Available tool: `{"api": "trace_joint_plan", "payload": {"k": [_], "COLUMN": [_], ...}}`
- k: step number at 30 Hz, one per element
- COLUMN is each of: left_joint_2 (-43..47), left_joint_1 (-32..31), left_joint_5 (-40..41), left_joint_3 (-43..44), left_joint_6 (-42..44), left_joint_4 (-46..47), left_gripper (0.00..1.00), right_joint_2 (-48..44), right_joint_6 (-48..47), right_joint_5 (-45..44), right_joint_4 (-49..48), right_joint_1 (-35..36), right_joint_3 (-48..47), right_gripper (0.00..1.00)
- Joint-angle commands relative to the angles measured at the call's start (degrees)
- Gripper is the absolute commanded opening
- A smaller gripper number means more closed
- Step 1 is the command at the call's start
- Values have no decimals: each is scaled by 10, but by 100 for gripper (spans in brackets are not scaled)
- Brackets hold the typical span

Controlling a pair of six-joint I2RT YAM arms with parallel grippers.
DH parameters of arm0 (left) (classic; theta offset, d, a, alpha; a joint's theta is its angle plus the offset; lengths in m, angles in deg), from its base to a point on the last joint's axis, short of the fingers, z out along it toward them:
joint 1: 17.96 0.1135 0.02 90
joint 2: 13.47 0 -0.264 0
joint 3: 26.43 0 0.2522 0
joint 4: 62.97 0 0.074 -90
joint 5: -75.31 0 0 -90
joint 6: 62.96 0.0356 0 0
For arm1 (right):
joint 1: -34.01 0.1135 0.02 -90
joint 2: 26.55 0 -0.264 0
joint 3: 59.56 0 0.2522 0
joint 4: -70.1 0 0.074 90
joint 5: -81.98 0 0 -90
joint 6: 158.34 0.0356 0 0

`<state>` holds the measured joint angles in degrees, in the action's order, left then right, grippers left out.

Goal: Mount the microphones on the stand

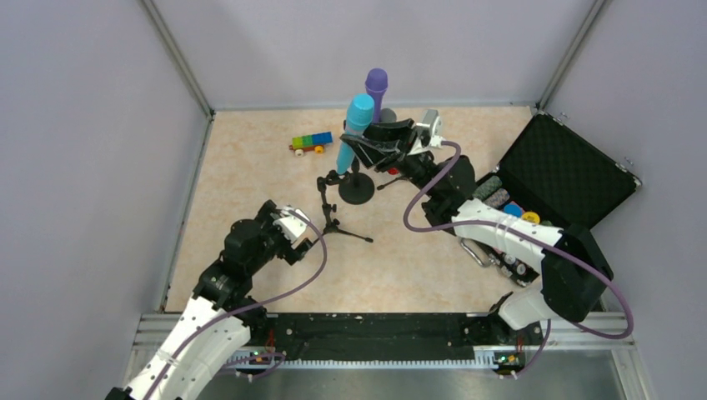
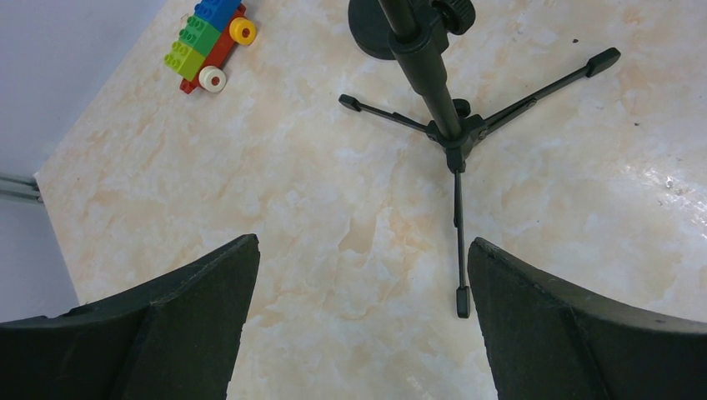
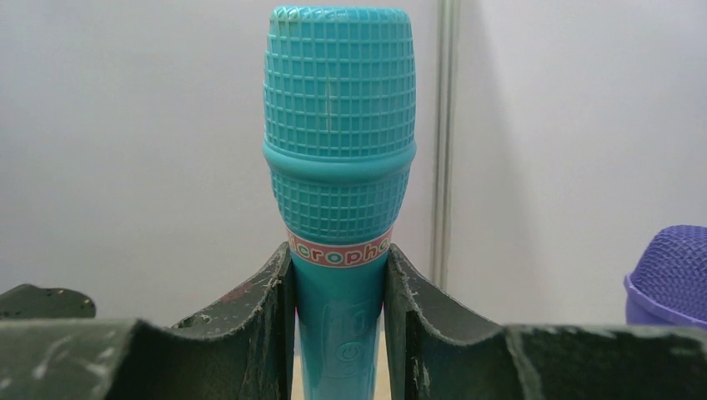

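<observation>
Light-blue plastic fills the grip of the right pincer [image 3: 338, 260]: its two fingers are pressed tight against the handle of the light-blue microphone [image 3: 339, 158], just under the mesh head, which rises upright above them. The purple microphone [image 3: 672, 275] sits off to that pincer's right side. The left pincer [image 2: 362, 250] is spread wide with nothing in it, and the tripod stand [image 2: 454, 133] stands on the marbled tabletop [image 2: 292, 208] just ahead of its fingertips.
</observation>
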<state>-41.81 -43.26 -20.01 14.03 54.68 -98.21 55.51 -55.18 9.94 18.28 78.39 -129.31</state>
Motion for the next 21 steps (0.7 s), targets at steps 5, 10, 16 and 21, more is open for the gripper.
{"api": "trace_joint_plan", "payload": {"k": [5, 10, 16, 21], "left_joint_2": [15, 15, 14, 14], "left_joint_1": [-2, -2, -2, -2], "left_joint_5": [11, 11, 10, 10], "left_joint_3": [-12, -14, -16, -16], "left_joint_6": [4, 3, 3, 3], "left_joint_4": [18, 18, 18, 19], "left_gripper": [99, 99, 99, 99], "right_joint_2": [10, 8, 8, 4], "right_joint_6": [9, 20, 35, 43], "right_joint_5": [-26, -29, -25, -28], "right_joint_4": [-16, -23, -27, -39], "right_joint_1": [-22, -26, -27, -27], "right_joint_3": [-41, -26, -17, -1], "right_gripper": [0, 0, 0, 0]}}
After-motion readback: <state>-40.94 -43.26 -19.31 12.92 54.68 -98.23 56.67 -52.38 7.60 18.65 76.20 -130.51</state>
